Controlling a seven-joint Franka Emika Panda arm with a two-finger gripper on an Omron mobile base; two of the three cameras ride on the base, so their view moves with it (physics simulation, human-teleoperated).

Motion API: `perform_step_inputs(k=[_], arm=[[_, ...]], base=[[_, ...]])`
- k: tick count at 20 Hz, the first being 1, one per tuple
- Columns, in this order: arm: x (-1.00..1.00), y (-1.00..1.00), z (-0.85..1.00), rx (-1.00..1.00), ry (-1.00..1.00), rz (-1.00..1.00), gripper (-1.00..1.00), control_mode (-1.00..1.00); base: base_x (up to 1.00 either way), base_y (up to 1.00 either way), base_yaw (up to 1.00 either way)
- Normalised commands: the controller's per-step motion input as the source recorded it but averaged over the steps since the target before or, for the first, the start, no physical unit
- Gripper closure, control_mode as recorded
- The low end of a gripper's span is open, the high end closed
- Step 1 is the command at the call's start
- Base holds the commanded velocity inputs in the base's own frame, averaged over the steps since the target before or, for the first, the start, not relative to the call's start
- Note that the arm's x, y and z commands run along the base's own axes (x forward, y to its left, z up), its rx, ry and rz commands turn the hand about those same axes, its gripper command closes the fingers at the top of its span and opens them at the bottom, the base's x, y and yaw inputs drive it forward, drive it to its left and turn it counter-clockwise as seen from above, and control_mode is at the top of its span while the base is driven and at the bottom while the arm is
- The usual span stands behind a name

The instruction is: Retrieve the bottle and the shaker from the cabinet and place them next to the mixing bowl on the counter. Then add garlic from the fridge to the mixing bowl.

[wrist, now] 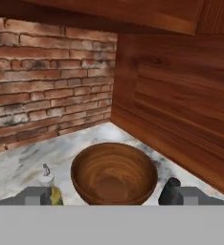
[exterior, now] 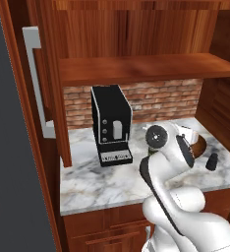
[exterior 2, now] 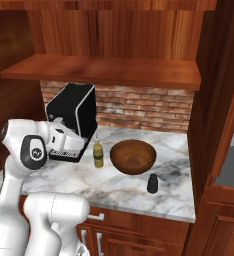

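Two task items already sit on the white-grey marble counter: a small yellow-green glass bottle with a pale cap stands upright just left of the round brown wooden mixing bowl, and a short dark shaker stands upright near the bowl's front right, apart from it. From the left base camera the shaker shows right of the bowl rim, arm blocking most of the bowl. Hand camera looks down into the bowl, which holds nothing visible; bottle at lower left, shaker at lower right. Robot gripper hovers back from the bowl, jaws spread wide, nothing between them; fingertips sit at the frame bottom. Black boxy coffee machine stands on the counter left of the bottle, against the red brick backsplash. Wooden shelf runs above.
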Motion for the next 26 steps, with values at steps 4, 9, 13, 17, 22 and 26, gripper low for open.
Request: perform_step_inputs(k=[4,9,13,17,22,26], arm=[[-0.73,-0.06,0.45,0.07,0.01,0.19,-1.00,-1.00],[-0.59,-0.01,0.50,0.07,0.05,0.23,-1.00,-1.00],[-0.62,-0.02,0.15,0.11,0.07,0.26,-1.00,-1.00],[-0.57,-0.02,0.02,0.09,0.09,0.25,-1.00,-1.00],[-0.52,0.00,0.19,0.06,0.09,0.16,-1.00,-1.00],[-0.24,0.00,0.34,0.04,0.13,0.06,-1.00,-1.00]], base=[[0.00,0.00,0.00],[0.00,0.00,0.00],[0.00,0.00,0.00],[0.00,0.00,0.00],[0.00,0.00,0.00],[0.00,0.00,0.00]])
